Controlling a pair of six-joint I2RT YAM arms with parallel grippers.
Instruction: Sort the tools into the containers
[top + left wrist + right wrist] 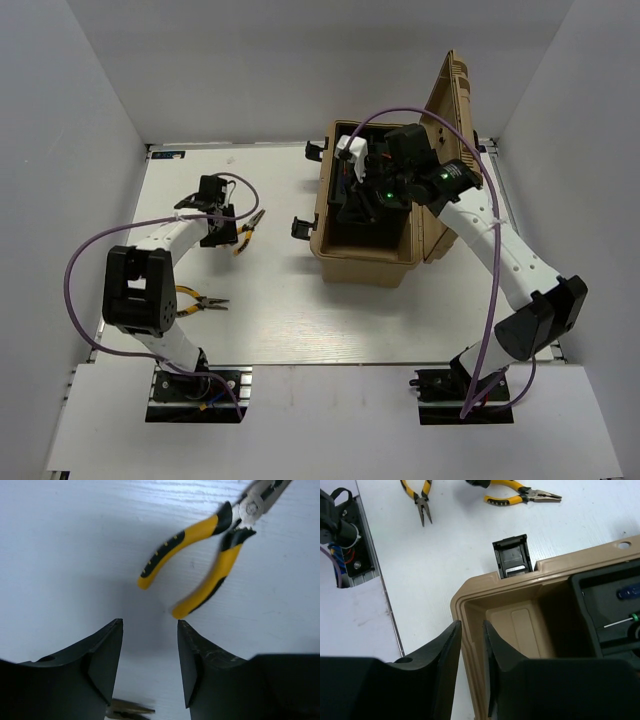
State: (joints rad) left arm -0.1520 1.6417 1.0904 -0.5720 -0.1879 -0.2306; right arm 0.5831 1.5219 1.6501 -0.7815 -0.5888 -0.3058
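Observation:
The tan toolbox (365, 255) stands open right of centre, lid (455, 100) raised. My left gripper (222, 226) hangs open and empty over the table, just short of the yellow-handled pliers (248, 229). In the left wrist view the gripper (150, 625) sits just below those pliers' handle ends (210, 555). A second pair of pliers (200, 303) lies near the left arm base. My right gripper (367, 198) hovers over the box. In the right wrist view it (472, 625) is narrowly open and empty above the box rim (462, 597). A blue-handled screwdriver (627, 592) lies in the black tray (590, 605).
Black latches (304, 227) stick out from the box's left side, one showing in the right wrist view (512, 557). Grey walls enclose the table on three sides. The left arm's purple cable (85, 255) loops beside its base. A thin rod with a green tip (620, 622) lies in the tray.

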